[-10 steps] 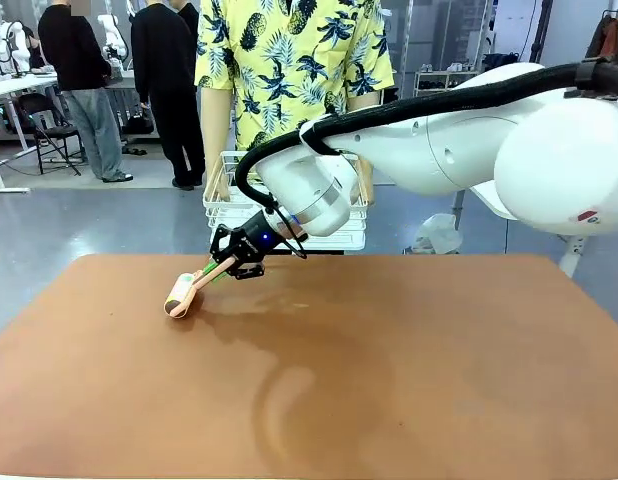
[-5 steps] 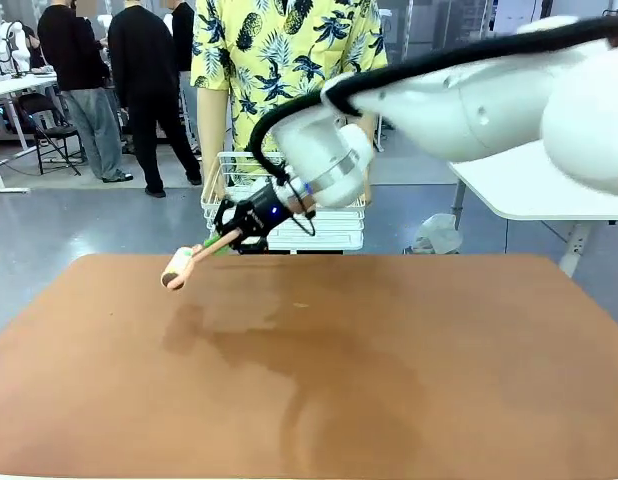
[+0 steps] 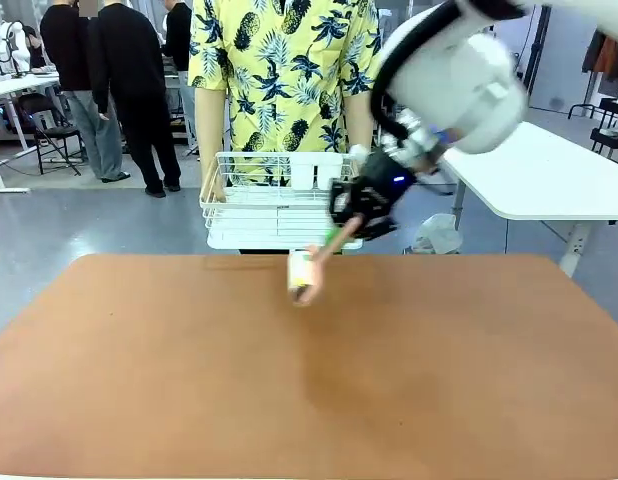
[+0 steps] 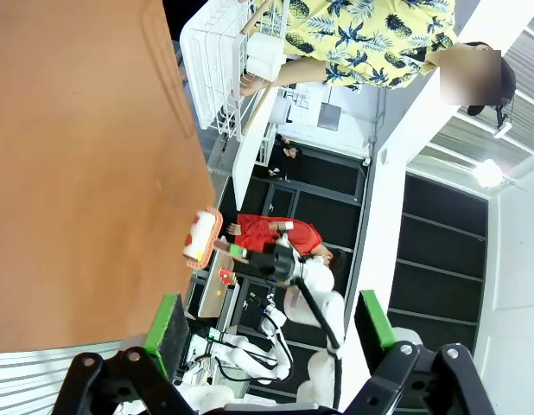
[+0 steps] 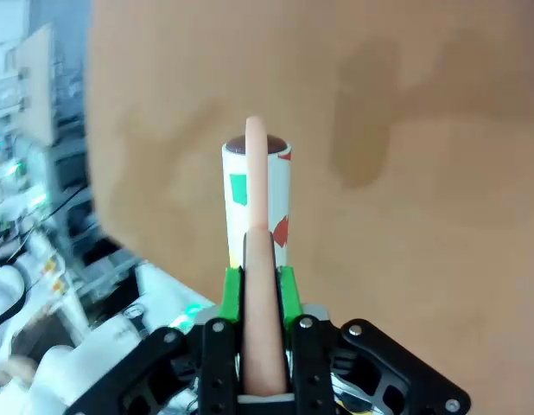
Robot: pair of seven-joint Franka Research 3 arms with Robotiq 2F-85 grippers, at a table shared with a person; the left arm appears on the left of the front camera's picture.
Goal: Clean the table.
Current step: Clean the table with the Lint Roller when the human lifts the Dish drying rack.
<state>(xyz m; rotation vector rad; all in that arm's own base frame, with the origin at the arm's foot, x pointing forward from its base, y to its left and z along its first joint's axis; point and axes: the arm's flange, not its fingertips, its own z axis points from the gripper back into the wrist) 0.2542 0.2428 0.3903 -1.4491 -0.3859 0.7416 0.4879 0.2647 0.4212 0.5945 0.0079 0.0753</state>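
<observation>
The table (image 3: pixel 189 380) is a wide reddish-brown top. My right gripper (image 3: pixel 341 228) hangs over its far edge, shut on the pink handle of a lint roller (image 3: pixel 302 272), whose head slants down toward the tabletop. In the right wrist view the green pads (image 5: pixel 232 290) clamp that handle, and the lint roller's head (image 5: pixel 257 194) sits over the brown table (image 5: pixel 422 173). My left gripper (image 4: pixel 271 333) is open with nothing between its fingers; its view looks across the table (image 4: pixel 77 173) at the lint roller (image 4: pixel 200 239).
A white wire rack (image 3: pixel 279 200) stands just beyond the far edge, with a person in a yellow patterned shirt (image 3: pixel 279 70) behind it, hands at its sides. A white-topped table (image 3: pixel 529 180) stands at the right. People stand at the back left.
My right arm has lifted the lint roller from the table's left part and swung it right to the middle of the far edge. The gripper stays shut on the handle.
</observation>
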